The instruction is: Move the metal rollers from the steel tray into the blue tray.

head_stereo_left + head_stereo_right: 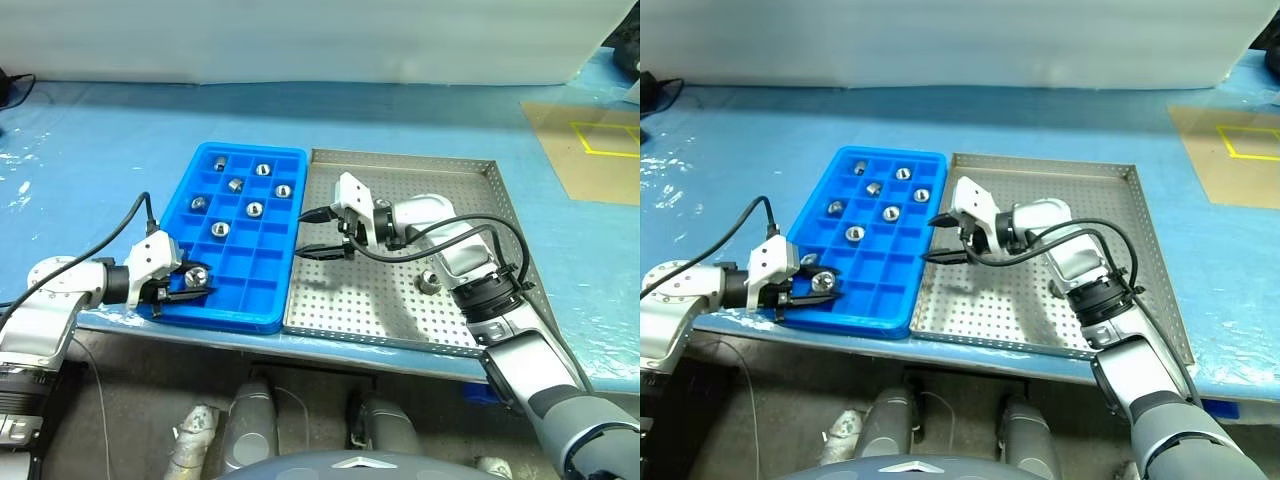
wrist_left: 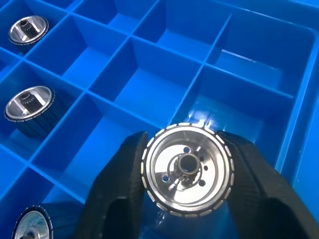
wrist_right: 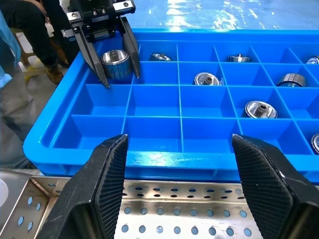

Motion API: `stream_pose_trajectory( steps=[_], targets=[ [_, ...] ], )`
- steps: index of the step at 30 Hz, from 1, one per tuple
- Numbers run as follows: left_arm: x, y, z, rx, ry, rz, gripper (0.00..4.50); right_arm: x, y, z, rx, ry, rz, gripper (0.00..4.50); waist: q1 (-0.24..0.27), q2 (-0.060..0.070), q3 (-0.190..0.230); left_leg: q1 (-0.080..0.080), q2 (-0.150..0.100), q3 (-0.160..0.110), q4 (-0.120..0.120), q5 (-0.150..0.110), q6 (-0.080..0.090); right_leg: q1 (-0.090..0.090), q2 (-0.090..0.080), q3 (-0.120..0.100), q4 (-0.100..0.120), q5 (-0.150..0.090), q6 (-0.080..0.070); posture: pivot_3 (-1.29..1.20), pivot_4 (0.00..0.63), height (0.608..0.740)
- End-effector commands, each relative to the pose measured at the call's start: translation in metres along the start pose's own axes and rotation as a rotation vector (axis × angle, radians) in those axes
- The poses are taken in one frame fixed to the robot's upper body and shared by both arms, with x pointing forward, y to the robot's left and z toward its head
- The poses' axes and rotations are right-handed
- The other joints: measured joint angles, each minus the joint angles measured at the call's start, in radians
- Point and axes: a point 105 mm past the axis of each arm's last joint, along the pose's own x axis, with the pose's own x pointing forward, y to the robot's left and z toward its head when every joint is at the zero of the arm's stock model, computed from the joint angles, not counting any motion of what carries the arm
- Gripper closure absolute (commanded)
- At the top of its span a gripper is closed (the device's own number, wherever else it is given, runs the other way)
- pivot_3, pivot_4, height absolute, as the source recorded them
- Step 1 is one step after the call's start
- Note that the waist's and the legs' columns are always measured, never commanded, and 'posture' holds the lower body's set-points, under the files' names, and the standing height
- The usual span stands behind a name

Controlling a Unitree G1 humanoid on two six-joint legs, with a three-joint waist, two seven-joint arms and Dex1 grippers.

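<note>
The blue tray (image 1: pixel 240 300) lies left of the steel tray (image 1: pixel 400 165), their sides touching. My left gripper (image 1: pixel 197 282) reaches into the blue tray's near left corner compartment, and its fingers (image 2: pixel 124 174) are opening around a metal roller (image 2: pixel 187 169) low in that cell. Several other metal rollers (image 1: pixel 254 209) sit in cells toward the far end. One roller (image 1: pixel 428 281) lies on the steel tray's perforated floor. My right gripper (image 1: pixel 305 232) hovers open and empty over the steel tray's left edge, pointing at the blue tray.
Both trays rest near the front edge of a table with a blue cover (image 1: pixel 90 150). A brown sheet with yellow tape (image 1: pixel 595 145) lies at the far right. A person in dark clothes (image 3: pixel 30 30) stands beyond the blue tray's left end.
</note>
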Motion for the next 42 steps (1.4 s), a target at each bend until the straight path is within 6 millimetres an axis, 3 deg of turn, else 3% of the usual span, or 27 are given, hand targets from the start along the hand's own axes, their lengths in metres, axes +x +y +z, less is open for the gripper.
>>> stream_pose_trajectory(
  steps=[1, 4, 5, 7, 10, 14, 16, 19, 21, 28, 34, 42],
  targets=[
    [-0.005, 0.006, 0.002, 0.040, 0.031, 0.008, 1.17, -0.006, -0.003, 0.011, -0.035, -0.035, -0.028, 1.10, 0.000, 0.000, 0.000, 0.000, 0.000, 0.000, 0.000, 0.000, 0.000, 0.000, 0.000, 0.000, 0.000, 0.000, 0.000, 0.09, 0.150, 0.740],
    [-0.004, 0.010, 0.002, 0.065, 0.028, 0.032, 0.12, -0.008, -0.006, 0.011, -0.034, -0.036, -0.041, 1.10, -0.002, 0.000, 0.000, 0.000, 0.000, 0.000, 0.000, 0.000, 0.000, 0.000, 0.000, 0.000, 0.000, 0.000, 0.000, 0.08, 0.150, 0.740],
    [-0.003, 0.014, 0.003, 0.082, 0.018, 0.059, 0.03, -0.008, -0.006, 0.010, -0.033, -0.035, -0.043, 1.10, -0.003, 0.000, 0.000, 0.000, 0.000, 0.000, 0.000, 0.000, -0.001, 0.000, 0.000, 0.000, 0.000, 0.000, 0.000, 0.08, 0.150, 0.740],
    [-0.001, 0.016, 0.009, 0.079, -0.015, 0.057, 0.03, -0.009, -0.006, 0.010, -0.031, -0.036, -0.045, 1.10, -0.005, 0.000, 0.000, 0.000, 0.000, 0.000, 0.000, 0.001, -0.001, 0.000, 0.000, 0.001, 0.000, 0.000, 0.000, 0.08, 0.150, 0.740],
    [0.007, 0.031, 0.036, 0.075, -0.144, 0.134, 0.03, -0.011, -0.007, 0.010, -0.026, -0.037, -0.058, 1.10, -0.002, 0.000, 0.000, 0.000, 0.000, 0.000, 0.000, 0.001, -0.002, 0.000, 0.000, 0.000, 0.000, 0.000, 0.000, 0.07, 0.150, 0.740],
    [0.021, 0.033, 0.074, 0.041, -0.323, 0.126, 0.03, -0.025, -0.015, 0.006, -0.015, -0.021, -0.105, 1.10, 0.001, -0.001, 0.000, 0.000, 0.000, 0.000, 0.002, 0.002, -0.003, 0.001, -0.001, 0.000, 0.002, 0.000, 0.000, 0.05, 0.150, 0.740],
    [0.037, 0.036, 0.097, -0.017, -0.445, 0.123, 0.03, -0.040, -0.021, -0.005, 0.004, 0.012, -0.165, 1.10, 0.006, 0.000, 0.000, 0.000, -0.001, 0.000, 0.003, 0.002, -0.003, 0.001, -0.001, 0.000, 0.002, 0.000, 0.000, 0.04, 0.150, 0.740],
    [0.055, 0.033, 0.109, -0.034, -0.496, 0.101, 0.03, -0.055, -0.027, -0.014, 0.034, 0.035, -0.236, 1.10, 0.004, -0.001, 0.000, 0.000, -0.001, 0.000, 0.004, 0.002, -0.002, 0.002, -0.001, 0.000, 0.002, 0.000, 0.000, 0.02, 0.150, 0.740],
    [0.081, 0.018, 0.117, -0.026, -0.513, 0.010, 0.03, -0.077, -0.031, -0.030, 0.085, 0.064, -0.340, 1.10, -0.003, -0.001, 0.000, 0.000, -0.001, 0.000, 0.004, 0.002, -0.002, 0.002, 0.000, 0.001, 0.002, 0.000, 0.000, -0.03, 0.150, 0.740],
    [0.112, -0.012, 0.119, -0.013, -0.497, -0.188, 0.03, -0.110, -0.015, -0.053, 0.162, 0.123, -0.458, 1.10, -0.031, -0.001, 0.000, 0.000, -0.001, 0.000, 0.003, 0.001, -0.001, 0.001, 0.002, 0.002, 0.001, 0.000, 0.000, -0.14, 0.150, 0.740],
    [0.127, -0.012, 0.124, 0.001, -0.496, -0.263, 0.03, -0.132, 0.016, -0.082, 0.272, 0.193, -0.532, 1.10, -0.038, 0.000, -0.001, 0.002, -0.001, 0.000, 0.003, -0.001, 0.003, 0.004, 0.002, 0.002, -0.001, 0.000, 0.000, -0.21, 0.150, 0.740],
    [0.138, -0.009, 0.122, 0.045, -0.482, -0.281, 0.03, -0.140, 0.025, -0.101, 0.332, 0.230, -0.597, 1.10, -0.067, 0.000, -0.001, 0.004, -0.001, 0.001, 0.006, -0.002, 0.004, 0.005, 0.001, 0.004, 0.000, 0.001, 0.002, -0.27, 0.150, 0.740]
  ],
)
